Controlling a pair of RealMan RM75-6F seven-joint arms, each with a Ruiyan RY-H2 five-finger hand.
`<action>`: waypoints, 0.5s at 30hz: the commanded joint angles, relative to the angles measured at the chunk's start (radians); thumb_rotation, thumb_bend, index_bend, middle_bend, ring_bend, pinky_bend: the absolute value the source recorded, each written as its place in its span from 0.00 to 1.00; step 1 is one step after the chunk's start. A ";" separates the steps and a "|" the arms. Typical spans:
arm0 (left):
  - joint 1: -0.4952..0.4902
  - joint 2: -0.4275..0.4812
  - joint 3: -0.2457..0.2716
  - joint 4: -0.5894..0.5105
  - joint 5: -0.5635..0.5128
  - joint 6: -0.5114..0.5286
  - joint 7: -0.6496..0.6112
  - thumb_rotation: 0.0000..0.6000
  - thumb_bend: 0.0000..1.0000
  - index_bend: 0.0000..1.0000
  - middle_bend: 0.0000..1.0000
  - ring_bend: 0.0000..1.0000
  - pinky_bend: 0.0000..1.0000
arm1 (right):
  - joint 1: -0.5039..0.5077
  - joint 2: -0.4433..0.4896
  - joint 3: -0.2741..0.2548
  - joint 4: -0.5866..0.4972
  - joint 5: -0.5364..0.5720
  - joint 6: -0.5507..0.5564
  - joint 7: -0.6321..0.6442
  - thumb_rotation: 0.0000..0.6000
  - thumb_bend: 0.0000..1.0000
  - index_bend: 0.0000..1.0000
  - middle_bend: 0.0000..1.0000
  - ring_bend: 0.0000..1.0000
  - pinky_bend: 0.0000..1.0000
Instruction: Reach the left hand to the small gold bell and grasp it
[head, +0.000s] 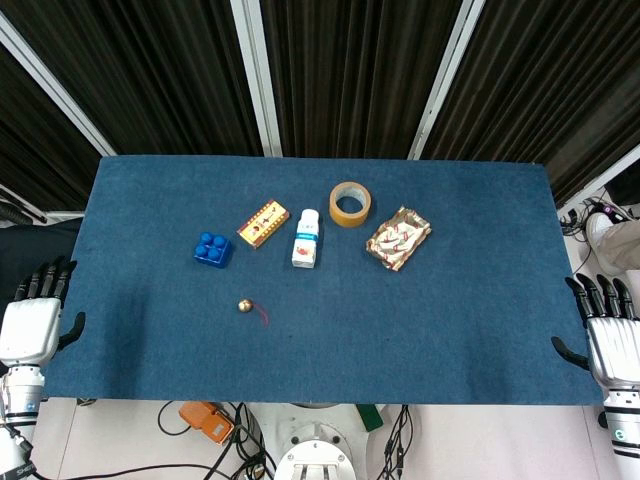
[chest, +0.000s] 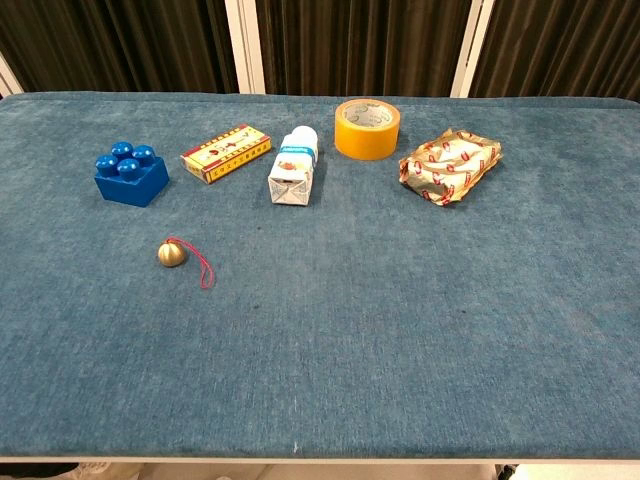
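The small gold bell (head: 244, 305) (chest: 171, 254) lies on the blue table cloth (head: 400, 320), left of centre, with a red cord trailing to its right. My left hand (head: 32, 318) hangs off the table's left edge, fingers apart and pointing forward, holding nothing, well to the left of the bell. My right hand (head: 608, 335) hangs off the right edge, fingers likewise spread and empty. Neither hand appears in the chest view.
Behind the bell stand a blue toy brick (head: 212, 249), a flat gold and red box (head: 263, 223), a small white bottle (head: 306, 239), a roll of tape (head: 350, 204) and a crinkled foil packet (head: 398, 238). Cables lie below the table's front edge.
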 joint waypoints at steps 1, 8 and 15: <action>0.000 0.001 0.000 -0.002 0.000 0.000 0.000 1.00 0.36 0.05 0.00 0.00 0.15 | 0.000 0.000 0.000 0.000 0.000 0.000 0.001 1.00 0.30 0.16 0.16 0.08 0.00; 0.000 -0.001 0.002 -0.007 0.000 -0.002 -0.003 1.00 0.35 0.05 0.00 0.00 0.15 | -0.001 0.001 0.000 -0.003 0.004 -0.002 -0.002 1.00 0.30 0.16 0.16 0.08 0.00; -0.011 0.001 0.025 -0.054 -0.007 -0.057 -0.009 1.00 0.33 0.05 0.00 0.00 0.15 | -0.001 0.004 0.000 -0.013 0.012 -0.010 0.002 1.00 0.30 0.16 0.16 0.08 0.00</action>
